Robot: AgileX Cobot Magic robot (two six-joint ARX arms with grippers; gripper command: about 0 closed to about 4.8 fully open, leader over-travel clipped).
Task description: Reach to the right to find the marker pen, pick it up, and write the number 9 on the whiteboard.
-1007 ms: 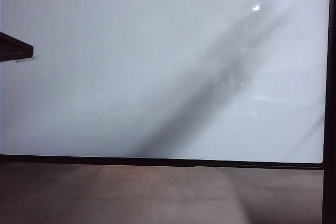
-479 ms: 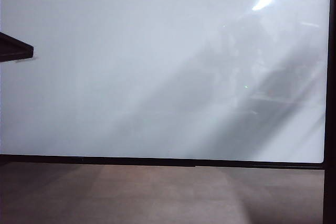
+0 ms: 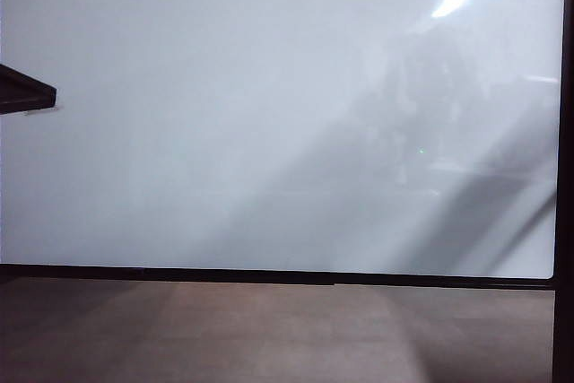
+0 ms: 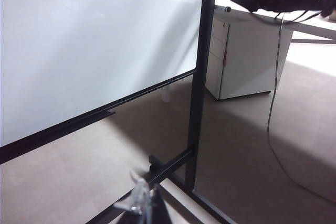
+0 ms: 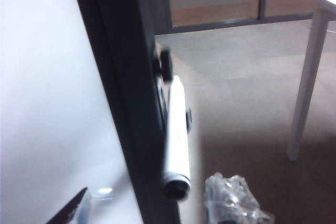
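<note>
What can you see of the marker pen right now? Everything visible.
Both wrist views show the marker pen, the right one up close: a slim, pale, smooth-looking barrel with a dark end facing the camera, blurred. It runs lengthwise along the dark post at the whiteboard's edge, apparently in a dark holder; contact is unclear. The right hand is open, not holding it. Its far end is too blurred to read.

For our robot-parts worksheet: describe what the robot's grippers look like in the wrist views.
Left gripper: dark finger, tip wrapped in crinkled clear plastic. Right gripper: one dark pointed finger, one wrapped in clear plastic. No markings visible.
</note>
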